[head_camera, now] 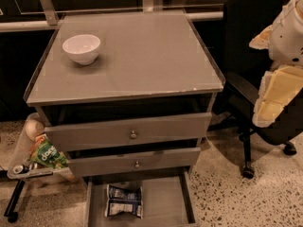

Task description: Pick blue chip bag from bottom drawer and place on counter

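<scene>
The blue chip bag is a crinkled dark-blue and white foil bag. It lies flat in the open bottom drawer, left of the middle. The counter is the broad grey top of the cabinet above. My gripper, white and pale yellow, hangs at the far right of the view. It is beside the cabinet and higher than the counter, well above and to the right of the bag. It holds nothing that I can see.
A white bowl stands on the counter's back left. Two knobbed grey drawers are partly pulled out above the bottom drawer. A black office chair stands right of the cabinet, behind my arm. A green snack bag lies in a tray at the left.
</scene>
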